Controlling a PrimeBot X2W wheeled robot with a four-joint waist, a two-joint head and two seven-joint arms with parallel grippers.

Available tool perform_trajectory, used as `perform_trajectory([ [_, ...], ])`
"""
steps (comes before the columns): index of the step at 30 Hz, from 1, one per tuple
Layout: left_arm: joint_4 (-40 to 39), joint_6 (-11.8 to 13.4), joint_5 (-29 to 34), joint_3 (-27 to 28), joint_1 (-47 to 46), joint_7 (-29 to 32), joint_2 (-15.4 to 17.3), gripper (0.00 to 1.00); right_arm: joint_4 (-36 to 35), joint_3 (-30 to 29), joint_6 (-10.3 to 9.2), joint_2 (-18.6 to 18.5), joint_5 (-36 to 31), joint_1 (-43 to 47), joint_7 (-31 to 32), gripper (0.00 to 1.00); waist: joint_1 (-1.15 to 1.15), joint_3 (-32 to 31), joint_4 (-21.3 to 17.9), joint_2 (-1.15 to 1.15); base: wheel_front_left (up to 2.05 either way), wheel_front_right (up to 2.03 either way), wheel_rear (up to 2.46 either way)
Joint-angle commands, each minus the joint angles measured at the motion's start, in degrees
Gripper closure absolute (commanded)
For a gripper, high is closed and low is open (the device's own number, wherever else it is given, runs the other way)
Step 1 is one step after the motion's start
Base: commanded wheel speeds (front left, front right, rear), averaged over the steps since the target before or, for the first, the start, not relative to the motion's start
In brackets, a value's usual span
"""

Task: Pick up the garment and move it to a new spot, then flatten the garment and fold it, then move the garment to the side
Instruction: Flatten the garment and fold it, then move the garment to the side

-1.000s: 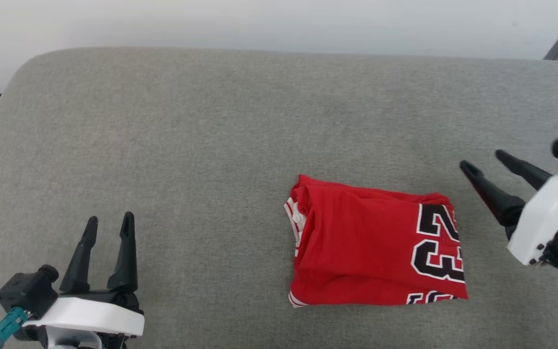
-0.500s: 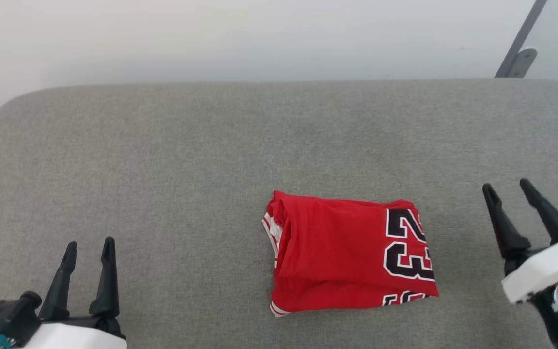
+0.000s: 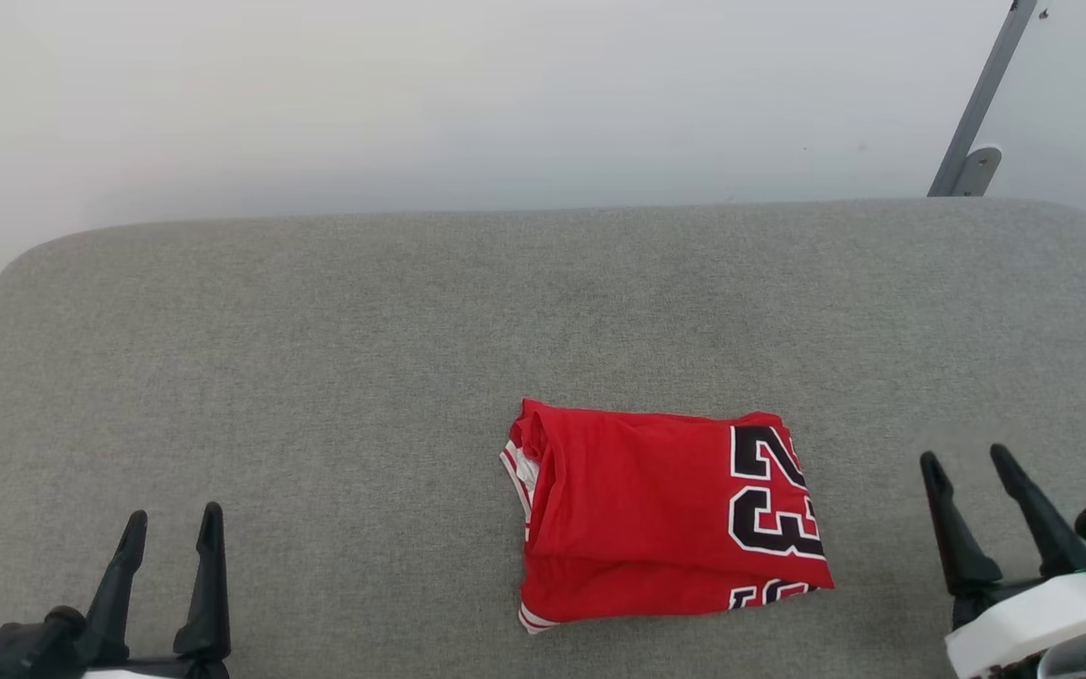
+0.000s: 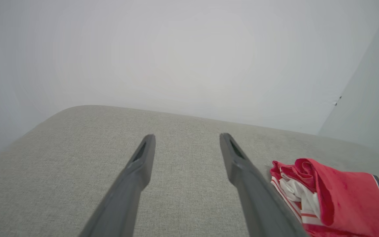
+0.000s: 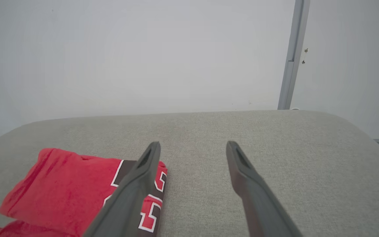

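- Currently you've got the shirt [image 3: 656, 519] folded into a compact red rectangle; it lies flat on the grey cushion [image 3: 317, 377], a bit right of centre, toward the near edge
- number print [image 3: 769, 490] faces up at its right end; white sleeve and striped trim show at the left end
- left gripper [image 3: 174, 514] at lower left; jaws apart with only cushion between them; well apart from the shirt
- right gripper [image 3: 965, 455] at lower right; jaws apart, holding no cloth; near the shirt's right end but clear of it
- left wrist view: the sleeve end sits just right of the fingers; right wrist view: one finger partly hides the number end
- pale wall [image 3: 411, 94] behind the cushion; grey metal post [image 3: 977, 104] at upper right
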Motion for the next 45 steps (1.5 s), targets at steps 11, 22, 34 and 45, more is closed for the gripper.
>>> perform_trajectory([
  [11, -0.26, -0.14, 2.22, -0.49, 1.59, -0.25, -0.93, 0.0, 1.94, 2.17, 0.0, 0.88, -0.85, 0.96, -2.99, 0.0, 0.0, -0.91, 0.12, -0.01, 0.0, 0.0, 0.0],
  [22, 0.11, -0.15, 2.43, -1.12, 0.48, -0.25, -1.03, 0.0, 1.73, 3.73, 0.0, 0.7, -0.73, -0.24, -3.44, 0.0, 0.0, -0.61, 0.22, -0.01, 0.0, 0.0, 0.0],
  [34, 0.27, -0.15, 0.98, -1.09, -0.69, -0.25, -0.86, 0.0, 4.45, 9.71, 0.0, -4.4, 8.53, -8.76, 13.74, 0.0, 0.0, 1.07, 2.66, -0.01, 0.0, 0.0, 0.0],
  [45, 1.18, -0.15, 0.8, -3.72, -4.44, -0.25, -1.66, 0.0, 8.59, 15.42, 0.0, -11.29, 16.92, -17.53, 40.7, 0.0, 0.0, 6.15, 8.61, -0.01, 0.0, 0.0, 0.0],
])
